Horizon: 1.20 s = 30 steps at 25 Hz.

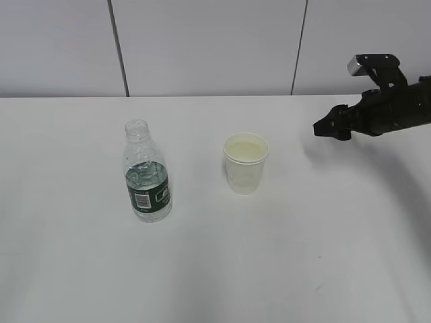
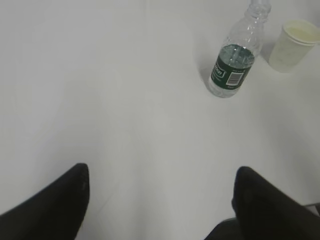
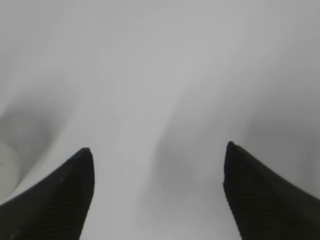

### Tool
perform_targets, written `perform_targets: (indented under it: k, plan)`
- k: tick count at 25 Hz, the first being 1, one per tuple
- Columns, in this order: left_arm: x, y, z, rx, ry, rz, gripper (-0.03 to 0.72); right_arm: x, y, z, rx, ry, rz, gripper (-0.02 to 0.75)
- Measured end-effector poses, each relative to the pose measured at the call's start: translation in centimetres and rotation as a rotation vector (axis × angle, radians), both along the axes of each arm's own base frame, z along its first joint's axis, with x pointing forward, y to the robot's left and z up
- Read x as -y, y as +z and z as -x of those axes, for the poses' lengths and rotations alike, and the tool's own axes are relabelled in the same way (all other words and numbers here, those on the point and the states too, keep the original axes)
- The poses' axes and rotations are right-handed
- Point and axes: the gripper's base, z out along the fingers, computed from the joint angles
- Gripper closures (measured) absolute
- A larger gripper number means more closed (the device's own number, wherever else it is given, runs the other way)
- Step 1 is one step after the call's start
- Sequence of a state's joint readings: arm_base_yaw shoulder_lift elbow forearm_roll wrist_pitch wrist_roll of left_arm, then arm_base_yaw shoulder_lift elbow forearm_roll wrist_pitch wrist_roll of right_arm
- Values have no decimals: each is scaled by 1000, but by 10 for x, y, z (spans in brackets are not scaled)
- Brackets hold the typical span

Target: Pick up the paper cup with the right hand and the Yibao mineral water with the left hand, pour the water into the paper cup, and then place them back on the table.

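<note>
Bottle (image 1: 147,176) sits left of centre in the exterior view, cup (image 1: 245,163) just right of centre, both upright on the table (image 1: 215,269) and clearly apart. My right gripper (image 1: 323,128) hangs at the upper right, fingers spread with nothing between them — my left gripper (image 2: 160,200) is wide apart too, bottle up in the top right of its view. Bottle looks about a third full, so light, but thin ribbed plastic and no cap — I'd squeeze gently around the label. Cup is flimsy paper, probably crushes easily, so I'd take it mid-wall below the rim
</note>
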<state>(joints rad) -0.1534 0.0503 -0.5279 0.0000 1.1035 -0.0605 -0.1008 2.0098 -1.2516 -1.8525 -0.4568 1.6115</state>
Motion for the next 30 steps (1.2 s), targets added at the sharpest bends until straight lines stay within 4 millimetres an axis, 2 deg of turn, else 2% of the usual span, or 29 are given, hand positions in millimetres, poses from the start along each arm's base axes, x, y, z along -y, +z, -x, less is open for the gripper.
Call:
perform_targets:
  k: [8, 19, 30]
  plan:
    - [10, 1, 10, 41, -78, 121, 144, 0, 0, 0, -5, -15, -10, 143]
    - [11, 2, 10, 51, -85, 133, 147, 0, 18, 2, 29, -27, -19, 143]
    - [11, 2, 10, 51, -85, 133, 148, -2, 58, 10, 120, -17, -25, 143]
